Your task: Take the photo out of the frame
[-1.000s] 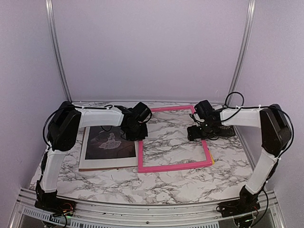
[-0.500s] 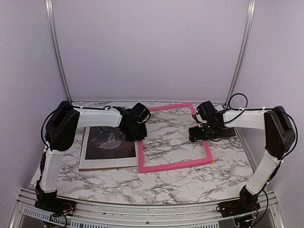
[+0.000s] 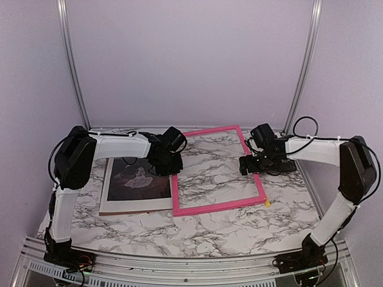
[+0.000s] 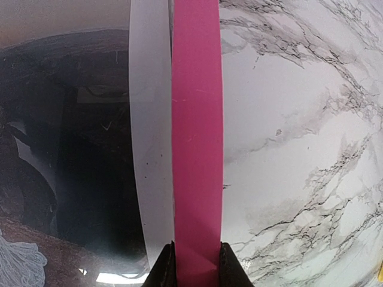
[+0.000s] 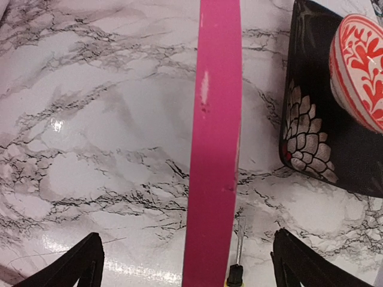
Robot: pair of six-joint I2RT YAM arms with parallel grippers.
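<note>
The bright pink frame (image 3: 218,170) is hollow, with bare marble showing through it. My left gripper (image 3: 167,162) is shut on its left bar (image 4: 197,149), which fills the gap between the fingertips (image 4: 164,272). The photo (image 3: 137,181), dark with a small white figure, lies outside the frame on the left, on a white mat (image 4: 149,149) and a brown board. Its dark surface (image 4: 72,155) shows in the left wrist view. My right gripper (image 3: 251,165) is wide open over the frame's right bar (image 5: 213,149), with its fingers (image 5: 84,263) well clear on both sides.
A dark patterned pouch (image 5: 320,119) with a red-and-white rounded object (image 5: 359,72) on it lies right of the frame. A small yellow-and-black tool (image 3: 267,203) lies by the frame's near right corner, also in the right wrist view (image 5: 236,274). Purple walls enclose the marble table (image 3: 197,233).
The frame has swung and slid to the left with my left gripper, its far edge moving left. The yellow tool still lies right by the frame's corner. The photo has not moved.
</note>
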